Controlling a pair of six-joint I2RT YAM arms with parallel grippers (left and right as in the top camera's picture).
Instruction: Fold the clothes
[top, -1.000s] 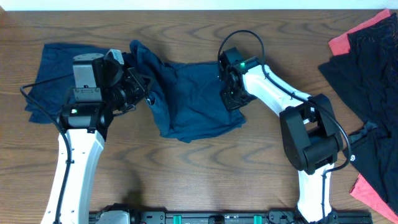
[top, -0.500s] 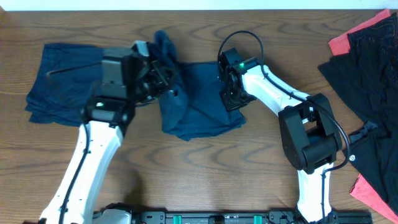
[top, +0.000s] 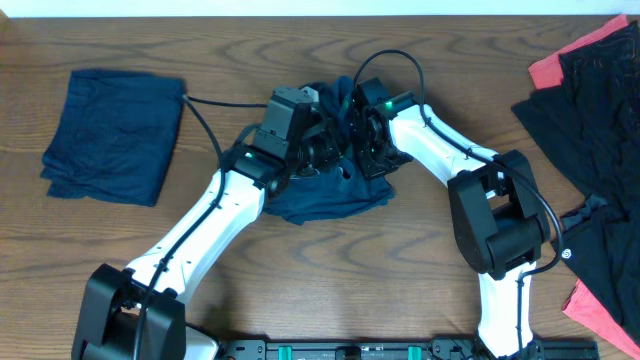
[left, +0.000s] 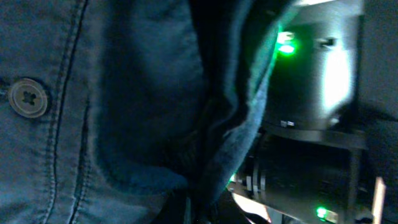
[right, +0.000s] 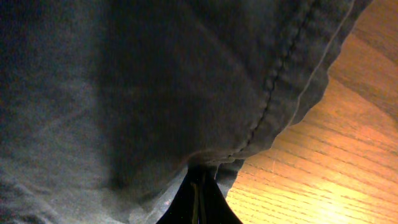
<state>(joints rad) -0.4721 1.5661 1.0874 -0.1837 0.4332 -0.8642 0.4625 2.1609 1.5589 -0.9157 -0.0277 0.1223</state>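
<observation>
My right gripper (right: 199, 186) is clamped on the hem of the navy shorts (top: 335, 200); the left gripper (top: 322, 152) sits buried in cloth — can't tell. Soft, floppy — I'd grip stitched edges.

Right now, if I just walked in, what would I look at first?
Mid-table, the white-and-black left arm and right arm meet over a crumpled navy-blue cloth garment. A neatly folded navy-blue cloth piece lies far left, and a heap of black and coral-red clothes sits at the right edge.
</observation>
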